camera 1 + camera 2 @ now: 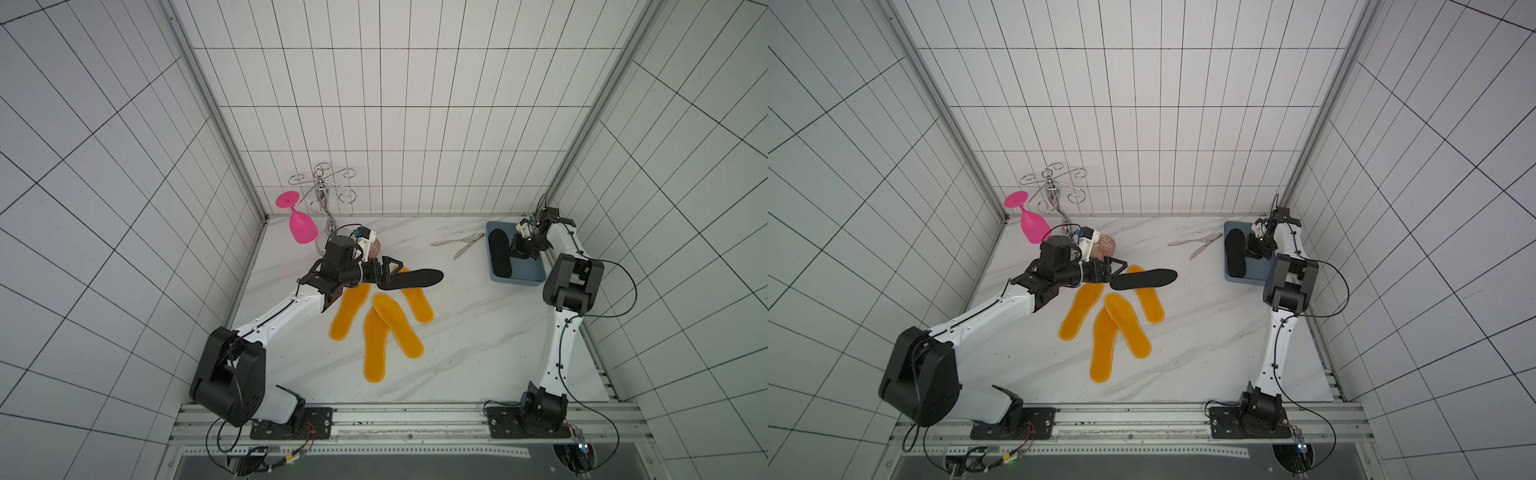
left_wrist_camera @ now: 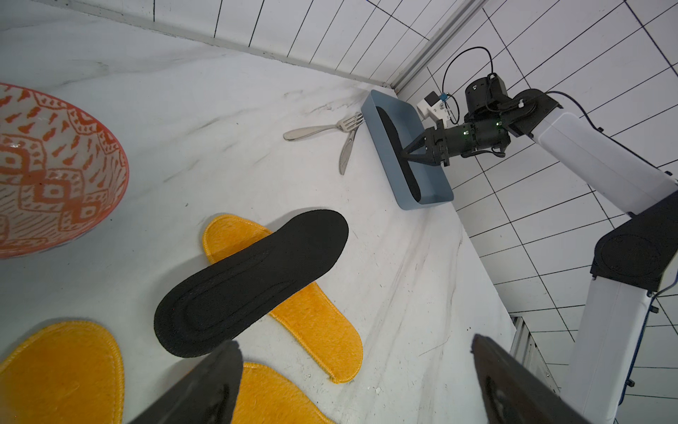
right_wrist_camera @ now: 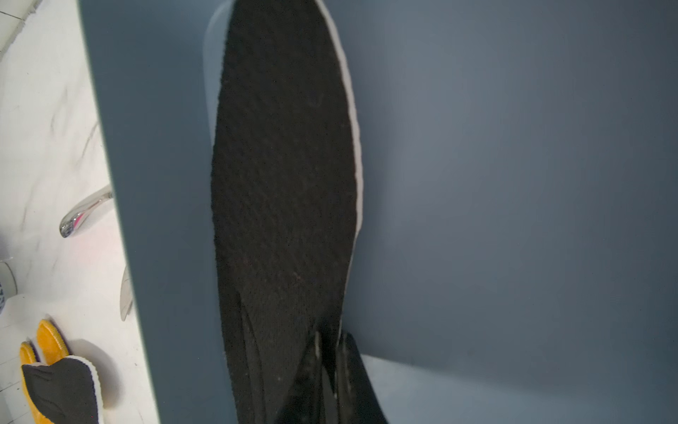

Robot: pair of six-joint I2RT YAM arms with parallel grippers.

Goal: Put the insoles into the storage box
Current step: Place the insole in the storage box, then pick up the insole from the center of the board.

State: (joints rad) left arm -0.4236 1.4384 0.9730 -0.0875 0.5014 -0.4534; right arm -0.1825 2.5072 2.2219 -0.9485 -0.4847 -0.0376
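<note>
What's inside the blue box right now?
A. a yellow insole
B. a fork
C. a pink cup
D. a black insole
D: a black insole is inside the storage box, while the fork lies outside it on the table.

Pink goblet (image 1: pixel 302 226), rack (image 1: pixel 322 189), bowl (image 2: pixel 55 165), fork (image 2: pixel 306 132), knife (image 2: pixel 345 157)
</note>
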